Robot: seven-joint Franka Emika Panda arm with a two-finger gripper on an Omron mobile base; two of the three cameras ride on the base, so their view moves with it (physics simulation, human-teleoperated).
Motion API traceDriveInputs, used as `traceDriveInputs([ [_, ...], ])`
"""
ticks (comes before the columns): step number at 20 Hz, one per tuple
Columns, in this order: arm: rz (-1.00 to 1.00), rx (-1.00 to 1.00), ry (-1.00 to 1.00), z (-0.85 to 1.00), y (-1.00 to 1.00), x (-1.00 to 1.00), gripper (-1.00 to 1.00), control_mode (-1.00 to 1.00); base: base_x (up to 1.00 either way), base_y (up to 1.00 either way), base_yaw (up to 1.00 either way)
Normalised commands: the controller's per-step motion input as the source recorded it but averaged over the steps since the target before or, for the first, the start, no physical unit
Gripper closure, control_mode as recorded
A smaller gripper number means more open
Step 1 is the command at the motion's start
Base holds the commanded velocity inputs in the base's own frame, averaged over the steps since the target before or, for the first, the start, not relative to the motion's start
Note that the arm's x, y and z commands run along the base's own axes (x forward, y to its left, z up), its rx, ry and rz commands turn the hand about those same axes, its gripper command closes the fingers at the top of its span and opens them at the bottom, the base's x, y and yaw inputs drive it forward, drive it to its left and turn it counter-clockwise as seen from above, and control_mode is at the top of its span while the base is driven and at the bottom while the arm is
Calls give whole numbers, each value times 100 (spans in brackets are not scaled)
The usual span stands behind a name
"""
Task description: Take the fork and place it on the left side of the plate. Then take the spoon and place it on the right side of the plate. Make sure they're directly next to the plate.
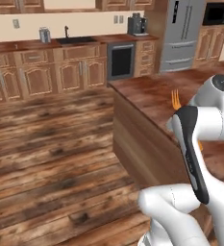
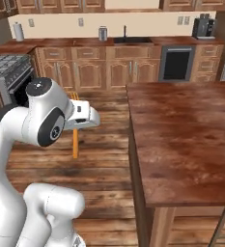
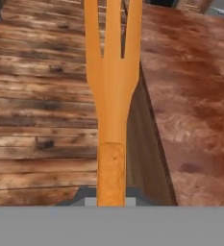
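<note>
The orange fork [image 3: 112, 91] stands upright along the middle of the hand view, tines away from the hand, with my gripper [image 3: 111, 200] shut on its handle. From the left base view its tines [image 1: 175, 99] stick up behind my arm, over the wooden island counter [image 1: 149, 96]. Seen from the right base, the fork [image 2: 75, 141] hangs below my white hand [image 2: 83, 118], above the floor just left of the island [image 2: 181, 135]. The plate and the spoon are out of view.
The island's near left edge [image 3: 149, 125] runs right beside the fork. Wood floor [image 1: 51, 144] spreads to the left. Cabinets, a sink [image 2: 128, 41] and an oven [image 1: 120, 60] line the back wall, with a stove [image 2: 5, 67] at the left and a fridge [image 1: 183, 31].
</note>
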Motion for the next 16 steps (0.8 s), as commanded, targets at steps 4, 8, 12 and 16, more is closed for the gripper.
traceDriveInputs([
  [4, 0, 0, 0, 0, 0, 0, 100, 100, -100, -80, -11],
  [8, 0, 0, 0, 0, 0, 0, 100, 100, -100, -89, -12],
  [12, 0, 0, 0, 0, 0, 0, 100, 100, -69, -100, -11],
  [16, 0, 0, 0, 0, 0, 0, 100, 100, -31, -100, -8],
])
